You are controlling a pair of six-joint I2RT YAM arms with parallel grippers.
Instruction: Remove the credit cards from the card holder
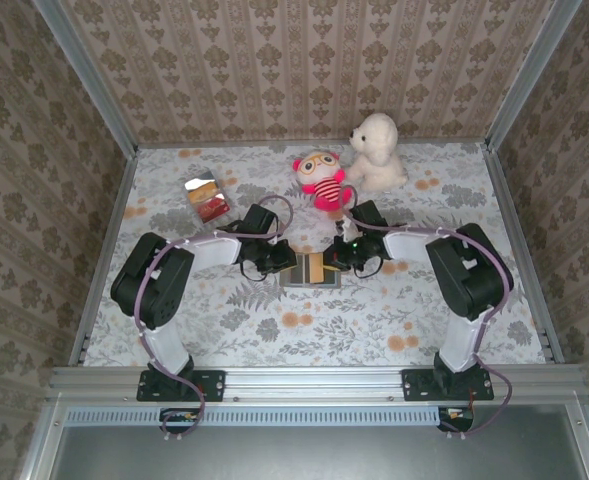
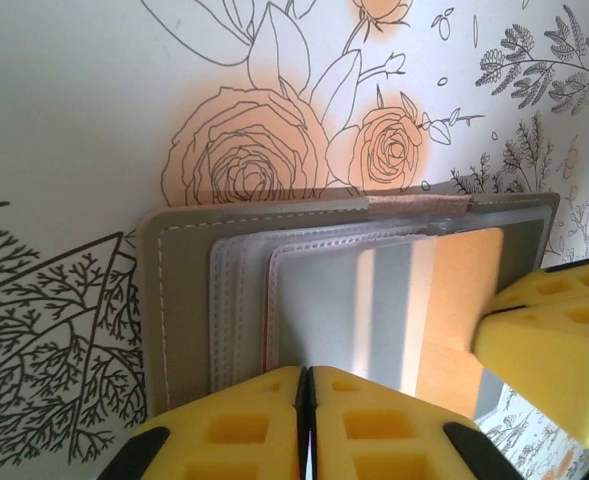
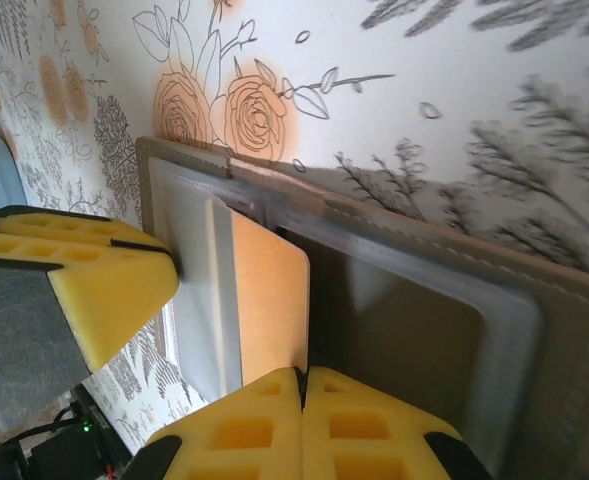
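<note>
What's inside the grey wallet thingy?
A gold-brown card sticks partway out of a see-through pocket in the open card holder. The pockets are stacked, so any other cards tucked beneath them are covered and cannot be seen.

Floral table (image 1: pixel 424 300): card holder (image 1: pixel 312 270), plushes (image 1: pixel 376 152), apparently cards (image 1: pixel 208 198).

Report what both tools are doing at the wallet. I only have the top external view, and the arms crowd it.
Observer: On the left wrist view, the left tool is slightly open over the near edge of the open wallet.
Operator: Give me the right one.
Observer: The right tool is closed. The edge of the gold card runs right up to its closed tip, but I cannot tell if it is pinched.
Operator: Say whether the card is out.
Observer: Not yet. On the right wrist view, its other side sits under a clear sleeve.
</note>
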